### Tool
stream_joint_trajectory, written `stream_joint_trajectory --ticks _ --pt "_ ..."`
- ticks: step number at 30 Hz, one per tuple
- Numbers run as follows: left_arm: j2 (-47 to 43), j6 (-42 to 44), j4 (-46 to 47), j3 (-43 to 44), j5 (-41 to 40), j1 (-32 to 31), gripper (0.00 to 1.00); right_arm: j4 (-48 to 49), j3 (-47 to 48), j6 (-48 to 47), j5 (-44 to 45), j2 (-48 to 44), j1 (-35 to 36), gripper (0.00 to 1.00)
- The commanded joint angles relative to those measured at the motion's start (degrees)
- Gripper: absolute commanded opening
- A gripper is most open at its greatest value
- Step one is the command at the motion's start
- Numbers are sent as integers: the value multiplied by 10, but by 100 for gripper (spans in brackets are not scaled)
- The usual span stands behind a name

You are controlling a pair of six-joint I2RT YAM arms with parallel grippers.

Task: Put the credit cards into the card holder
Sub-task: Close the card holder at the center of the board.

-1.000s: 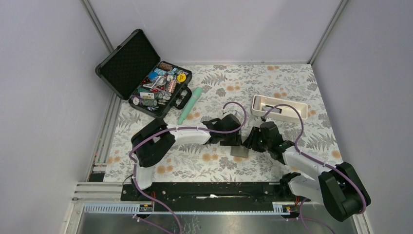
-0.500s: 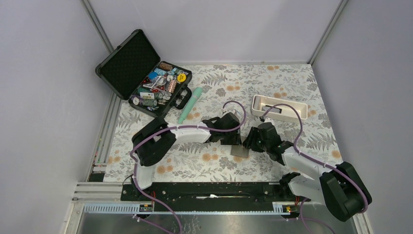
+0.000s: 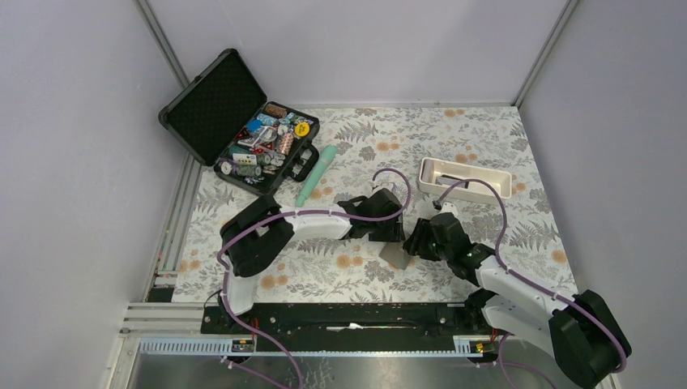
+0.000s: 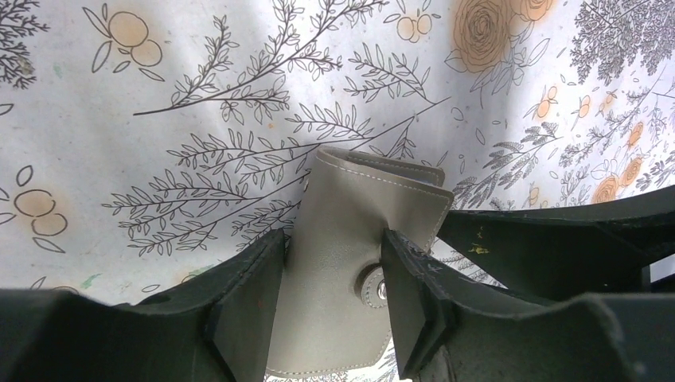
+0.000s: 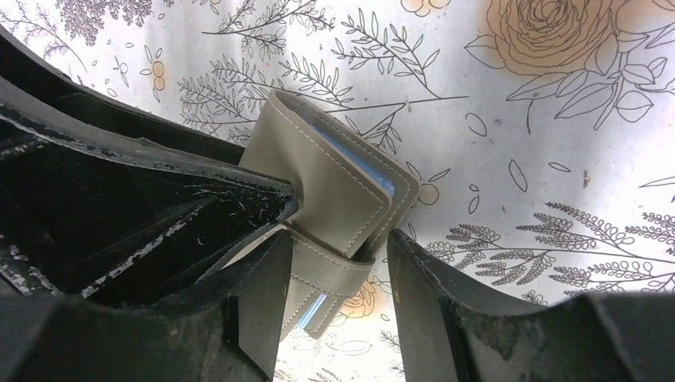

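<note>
Seemingly the task was near its end. The card holder (image 3: pixel 396 254) lay folded over on the floral table (image 3: pixel 486 130) at the centre of the top view, with both arms converged on it. In the right wrist view a blue card (image 5: pixel 362 165) showed as a thin edge tucked between the holder's leaves. A second sliver of blue peeked out by the strap (image 5: pixel 325 274) at 6 o'clock of the holder. Whether any other cards were inside could not be told, and none showed in any view.

The left gripper (image 4: pixel 334 239) was part open around the card holder, one finger by its left edge and the other over the grey cover. The metal snap (image 4: pixel 372 285) lay exposed just inside the finger at 3 o'clock. The right gripper (image 5: pixel 341 239) straddled the strap end. One finger touched the strap, but I cannot tell whether it was pinching or merely bracketing it. What seemed left, by my judgement, was seating the blue card fully and perhaps pressing the strap onto the snap.

From the holder, the open black case (image 3: pixel 243 134), full of small items, sat well apart at 10 o'clock. The mint-green tube (image 3: pixel 317 174) lay at 11 o'clock and the white tray (image 3: pixel 486 193) at 2 o'clock. None of these blocked the work. The likelier hindrance was the two grippers crowding each other over so small a thing.
</note>
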Motion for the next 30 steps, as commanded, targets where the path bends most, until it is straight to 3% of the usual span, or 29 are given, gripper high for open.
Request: stream_joint_trajectory --ticks 1,15,30 --pt "13 7 -51 -36 -20 -6 53 -22 -1 5 11 -19 8 56" --pt "-96 13 -49 -77 -33 7 57 -15 6 14 -16 -15 8 59" --pt "-102 14 39 -120 30 7 58 -25 25 22 -10 -21 8 60"
